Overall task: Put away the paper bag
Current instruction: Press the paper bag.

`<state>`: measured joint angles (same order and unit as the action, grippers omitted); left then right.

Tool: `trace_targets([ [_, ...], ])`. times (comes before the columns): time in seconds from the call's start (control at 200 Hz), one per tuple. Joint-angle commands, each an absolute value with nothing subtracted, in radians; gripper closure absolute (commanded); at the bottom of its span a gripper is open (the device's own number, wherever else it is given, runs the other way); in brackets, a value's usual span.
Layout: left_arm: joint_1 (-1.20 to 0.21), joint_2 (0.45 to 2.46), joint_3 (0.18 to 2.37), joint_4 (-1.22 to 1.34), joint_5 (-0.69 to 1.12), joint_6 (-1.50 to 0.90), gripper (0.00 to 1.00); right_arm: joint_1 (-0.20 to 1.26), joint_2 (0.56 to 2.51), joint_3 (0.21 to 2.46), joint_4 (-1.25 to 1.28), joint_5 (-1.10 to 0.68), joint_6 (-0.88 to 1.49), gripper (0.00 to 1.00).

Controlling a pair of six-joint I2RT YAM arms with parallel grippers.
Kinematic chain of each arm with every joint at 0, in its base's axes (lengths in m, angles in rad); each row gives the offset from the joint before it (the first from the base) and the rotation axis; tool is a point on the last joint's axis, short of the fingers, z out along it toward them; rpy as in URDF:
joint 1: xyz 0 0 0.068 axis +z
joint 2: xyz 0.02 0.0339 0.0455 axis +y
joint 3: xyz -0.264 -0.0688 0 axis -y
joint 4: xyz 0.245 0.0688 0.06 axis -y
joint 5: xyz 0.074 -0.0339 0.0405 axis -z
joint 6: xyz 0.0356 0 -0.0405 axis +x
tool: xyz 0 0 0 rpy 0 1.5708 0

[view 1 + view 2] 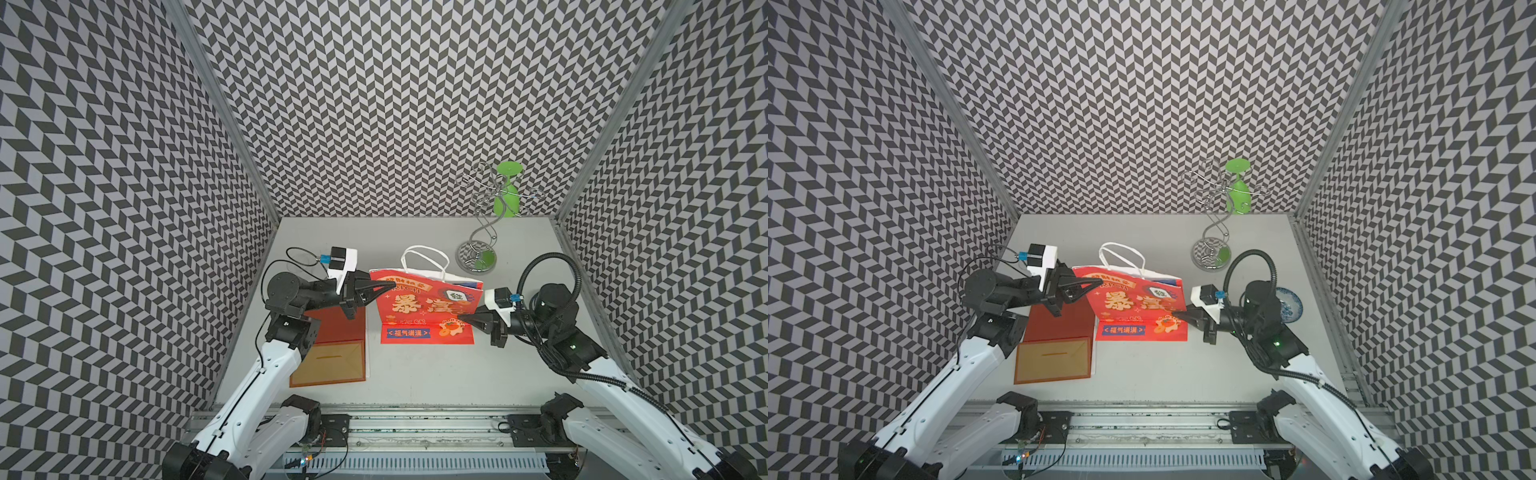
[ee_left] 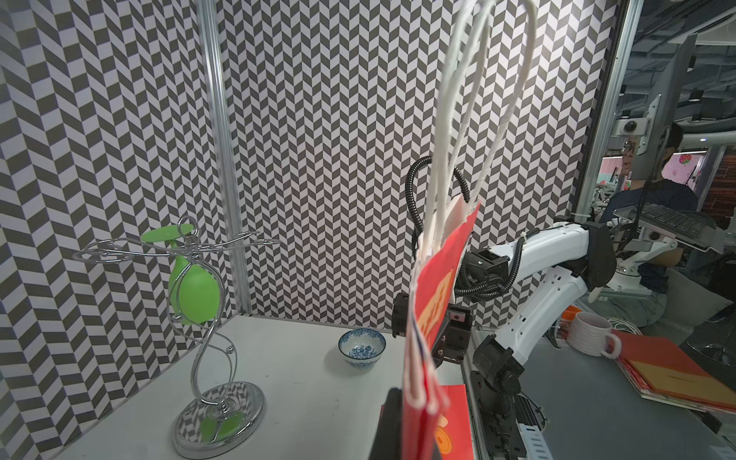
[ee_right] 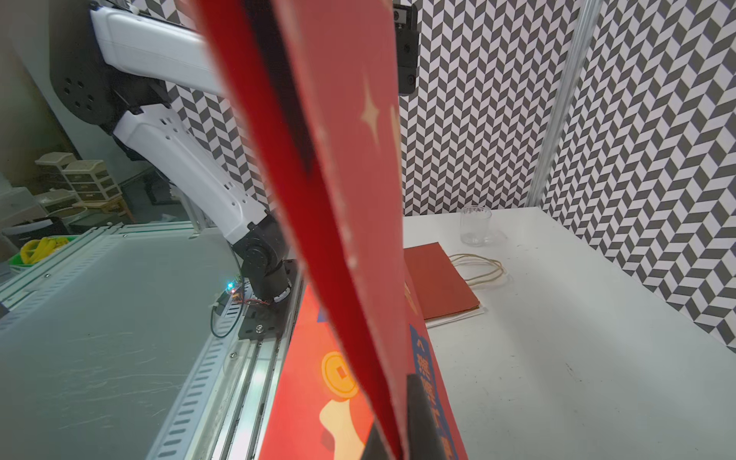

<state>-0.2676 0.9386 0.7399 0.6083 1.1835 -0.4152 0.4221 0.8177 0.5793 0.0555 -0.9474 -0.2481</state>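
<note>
– Red paper is filling the right wrist view: the paper bag (image 3: pixel 350 159) is running edge-on right past the lens.
– Is the right gripper (image 1: pixel 461 319) holding it?
– Yes. Its jaws are sitting almost together, pinching the bag's right edge near the fold.
– And the left gripper (image 1: pixel 388 286)?
– It is clamping fully closed on the bag's top left corner, by the mouth.
– Where is the bag sitting?
– Around the middle of the table (image 1: pixel 436 374), between the two grippers. Its lower flap is lying flat on the surface, its upper part is tilting up, and the white handles (image 1: pixel 424 259) are sticking out toward the back wall.
– Anything lying alongside?
– Flat bags (image 1: pixel 328 361) are lying just beside it, under the left arm, not touching it. Behind it to the right, a wire stand (image 1: pixel 478 253) is carrying a green glass (image 1: pixel 507 201) upside down, and a bowl (image 1: pixel 1289 305) is sitting behind the right arm.
</note>
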Motion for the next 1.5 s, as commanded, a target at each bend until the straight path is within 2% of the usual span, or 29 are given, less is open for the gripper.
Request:
trace_targets([
  [0.0,-0.259,0.931,0.770,0.579,1.164,-0.399,1.00,0.423,0.769,0.635,0.074,-0.856,-0.261,0.55],
  [0.055,-0.258,0.927,0.763,0.578,1.164,-0.399,1.00,0.423,0.739,0.649,0.058,-0.804,-0.294,0.40],
  [0.13,-0.258,0.922,0.757,0.566,1.159,-0.368,1.00,0.423,0.679,0.652,0.047,-0.723,-0.342,0.31],
  [0.255,-0.258,0.920,0.772,0.468,1.146,-0.296,1.00,0.423,0.561,0.639,-0.052,-0.651,-0.521,0.24],
  [0.396,-0.257,0.914,0.778,0.449,1.140,-0.281,1.00,0.423,0.455,0.591,-0.157,-0.476,-0.685,0.18],
  [0.556,-0.258,0.901,0.797,0.459,1.146,-0.302,1.00,0.423,0.417,0.523,-0.268,-0.402,-0.820,0.13],
  [0.851,-0.281,0.859,0.836,0.462,1.146,-0.360,1.00,0.423,0.531,0.489,-0.259,-0.626,-0.799,0.13],
  [1.117,-0.325,0.845,0.841,0.468,1.186,-0.377,1.00,0.426,0.647,0.514,0.073,-0.860,-0.664,0.14],
  [1.347,-0.336,0.853,0.840,0.477,1.192,-0.380,1.00,0.447,0.720,0.551,0.128,-1.051,-0.636,0.27],
  [1.497,-0.339,0.864,0.830,0.505,1.187,-0.390,1.00,0.481,0.743,0.542,0.225,-1.056,-0.590,0.42],
])
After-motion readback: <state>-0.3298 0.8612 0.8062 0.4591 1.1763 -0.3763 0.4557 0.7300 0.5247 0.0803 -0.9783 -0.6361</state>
